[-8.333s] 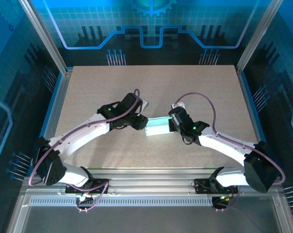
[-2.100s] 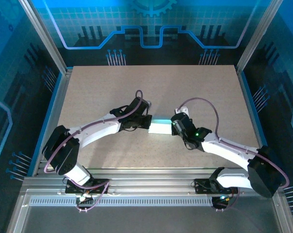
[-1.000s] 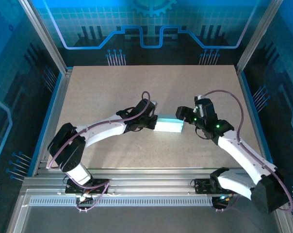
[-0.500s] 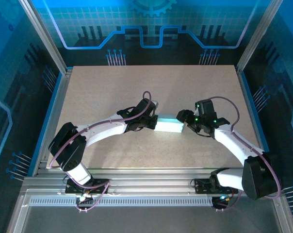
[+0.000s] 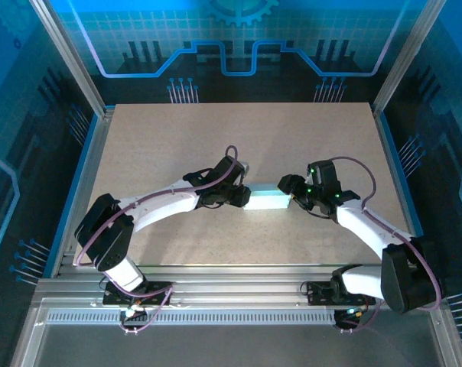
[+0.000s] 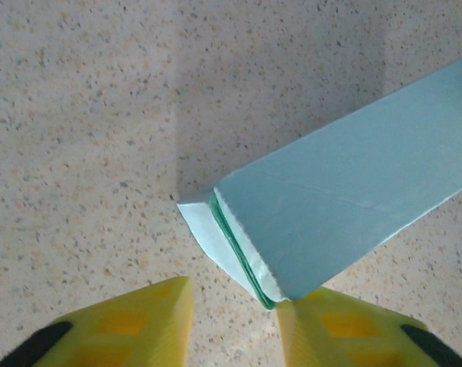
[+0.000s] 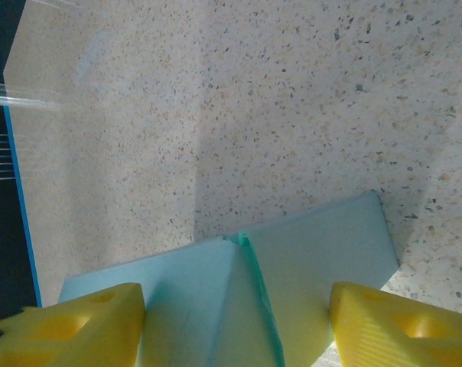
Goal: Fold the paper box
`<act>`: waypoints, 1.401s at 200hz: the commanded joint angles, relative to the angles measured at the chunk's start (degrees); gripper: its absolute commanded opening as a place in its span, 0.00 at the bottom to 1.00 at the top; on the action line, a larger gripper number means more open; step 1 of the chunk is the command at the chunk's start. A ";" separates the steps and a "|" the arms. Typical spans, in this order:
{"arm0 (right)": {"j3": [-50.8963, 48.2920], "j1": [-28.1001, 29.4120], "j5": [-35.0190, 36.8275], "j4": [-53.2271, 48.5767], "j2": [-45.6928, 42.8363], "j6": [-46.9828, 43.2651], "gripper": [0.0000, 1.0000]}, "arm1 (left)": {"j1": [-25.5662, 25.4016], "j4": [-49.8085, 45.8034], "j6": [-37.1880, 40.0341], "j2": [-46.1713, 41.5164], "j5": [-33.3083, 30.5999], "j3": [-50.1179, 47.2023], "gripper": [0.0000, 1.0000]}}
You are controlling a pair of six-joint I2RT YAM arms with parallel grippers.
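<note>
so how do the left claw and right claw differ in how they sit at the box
The left claw has the narrower gap, with only a corner of the box at it; the right claw is spread wider, the box's end spanning its gap. The left claw is at the box's left end, the right claw at its right. Both are open.

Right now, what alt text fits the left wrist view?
A pale blue box lies diagonally on a speckled table, its near end's flap ajar. That end nearly meets the yellow fingers of the open left gripper.
</note>
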 commanded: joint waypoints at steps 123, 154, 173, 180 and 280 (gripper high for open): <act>-2.83 0.80 1.66 1.23 3.56 2.19 0.63 | 4.04 10.25 1.23 -9.34 19.40 -8.51 0.98; -2.66 0.91 1.54 1.23 3.75 1.93 0.63 | 4.38 19.52 -5.09 -13.19 17.31 -13.09 0.99; -2.53 0.98 1.23 1.44 3.88 1.97 0.63 | 6.62 21.84 -13.50 -12.27 17.69 -13.53 0.99; -2.57 1.05 1.13 1.53 3.88 1.93 0.63 | 7.42 22.27 -16.79 -11.46 17.95 -13.44 0.99; -2.42 1.32 0.78 1.18 3.53 1.34 0.62 | 9.55 18.97 -27.90 -0.12 21.11 -10.00 0.57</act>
